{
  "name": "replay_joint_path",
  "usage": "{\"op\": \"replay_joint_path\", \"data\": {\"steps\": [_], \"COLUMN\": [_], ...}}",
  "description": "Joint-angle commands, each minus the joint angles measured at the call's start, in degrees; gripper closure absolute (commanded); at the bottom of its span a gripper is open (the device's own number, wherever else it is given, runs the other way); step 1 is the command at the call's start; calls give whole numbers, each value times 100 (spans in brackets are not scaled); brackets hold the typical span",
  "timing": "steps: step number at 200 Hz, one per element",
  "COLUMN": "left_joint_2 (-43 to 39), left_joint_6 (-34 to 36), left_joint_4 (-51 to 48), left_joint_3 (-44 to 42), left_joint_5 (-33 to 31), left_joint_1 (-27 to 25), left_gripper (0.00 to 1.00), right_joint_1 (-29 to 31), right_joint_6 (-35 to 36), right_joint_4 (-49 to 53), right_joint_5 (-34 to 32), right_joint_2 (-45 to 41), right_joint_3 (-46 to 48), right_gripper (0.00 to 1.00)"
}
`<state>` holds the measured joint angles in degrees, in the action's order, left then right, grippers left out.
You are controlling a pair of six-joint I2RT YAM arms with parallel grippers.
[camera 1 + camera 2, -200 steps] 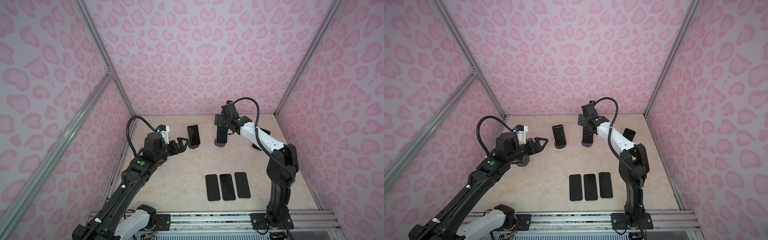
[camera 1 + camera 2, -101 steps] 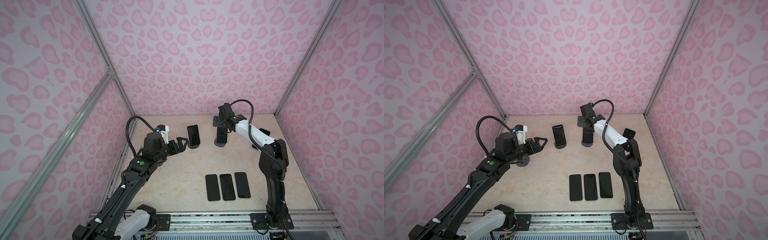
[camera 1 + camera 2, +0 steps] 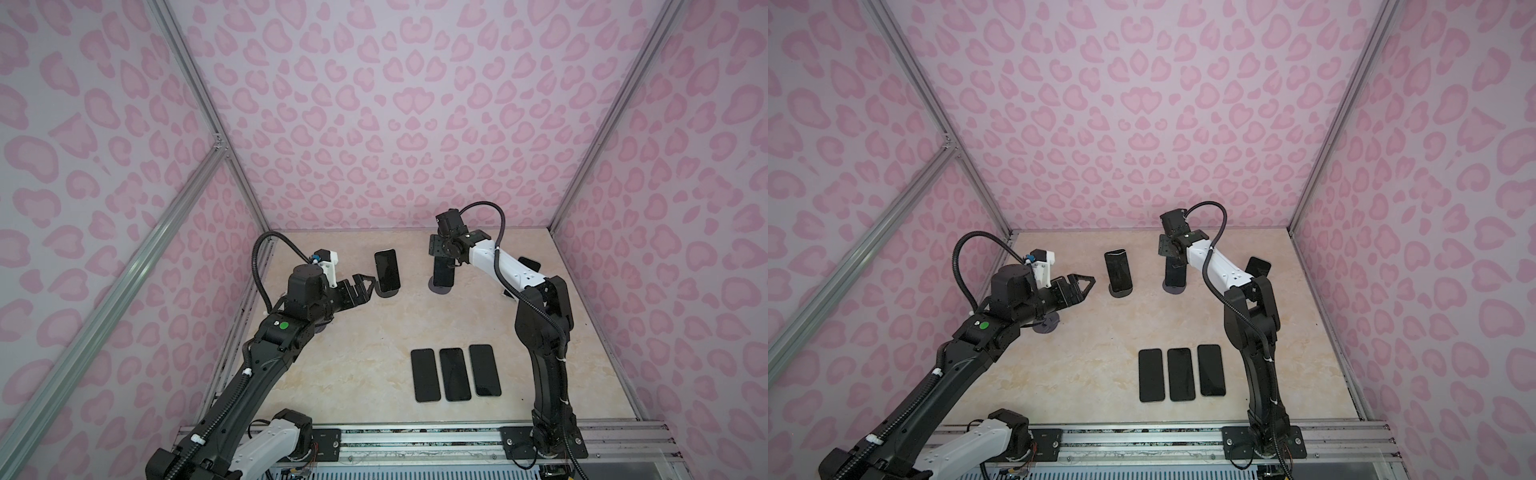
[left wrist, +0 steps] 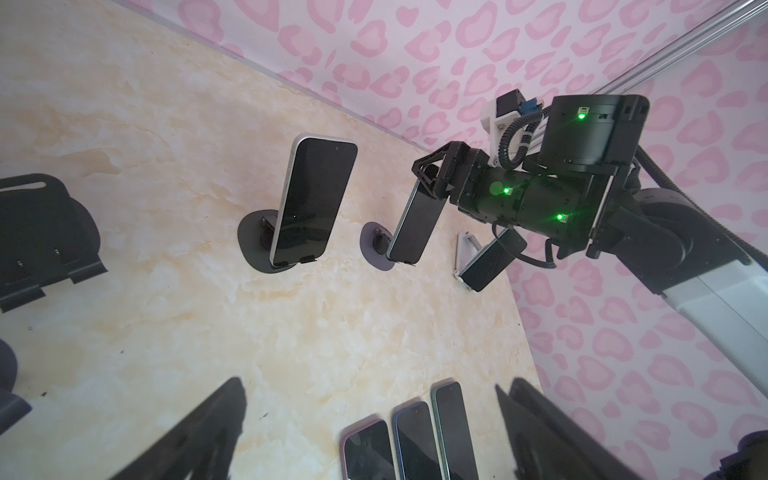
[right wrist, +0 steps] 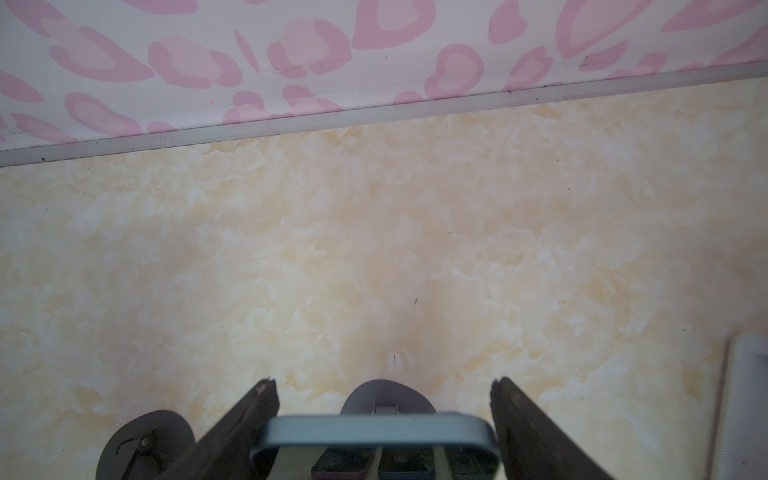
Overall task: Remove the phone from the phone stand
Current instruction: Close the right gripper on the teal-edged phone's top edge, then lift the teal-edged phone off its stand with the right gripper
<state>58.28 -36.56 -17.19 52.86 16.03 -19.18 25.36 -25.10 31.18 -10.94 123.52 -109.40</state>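
A dark phone (image 3: 442,276) (image 3: 1175,277) leans on a round-based phone stand (image 4: 374,245) (image 5: 382,395) at the back middle of the table. My right gripper (image 3: 444,261) (image 3: 1174,259) (image 4: 432,178) comes down over its top end. In the right wrist view the phone's blue-grey top edge (image 5: 374,430) spans the gap, and both fingers of the gripper (image 5: 384,382) are closing in on its sides. The phone still rests in the stand. My left gripper (image 3: 368,283) (image 3: 1088,283) (image 4: 370,386) hangs open and holds nothing, just left of another phone (image 3: 387,271) (image 4: 311,199) on a second stand.
Three phones (image 3: 455,374) (image 3: 1180,374) lie flat side by side near the front. A further phone (image 3: 530,264) (image 4: 490,259) leans on a white stand by the right wall. A bare stand (image 3: 1046,324) (image 4: 41,224) sits under my left arm. The back wall is close behind.
The right arm has drawn its elbow in and settled the gripper on the phone's top, and its fingers have narrowed towards the sides. The left arm has barely moved.
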Motion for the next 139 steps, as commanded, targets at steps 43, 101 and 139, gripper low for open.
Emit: {"op": "replay_joint_path", "data": {"steps": [43, 101, 139], "left_joint_2": [17, 20, 10], "left_joint_6": [-20, -18, -8], "left_joint_4": [138, 140, 148], "left_joint_3": [-13, -21, -21], "left_joint_5": [23, 32, 25], "left_joint_1": [23, 37, 50], "left_gripper": [1, 1, 1], "right_joint_1": [3, 47, 86], "right_joint_6": [67, 198, 244], "right_joint_4": [-18, 38, -127], "right_joint_5": [-57, -69, -157], "right_joint_2": [67, -161, -392], "right_joint_3": [-46, 3, 212], "right_gripper": [27, 34, 36]}}
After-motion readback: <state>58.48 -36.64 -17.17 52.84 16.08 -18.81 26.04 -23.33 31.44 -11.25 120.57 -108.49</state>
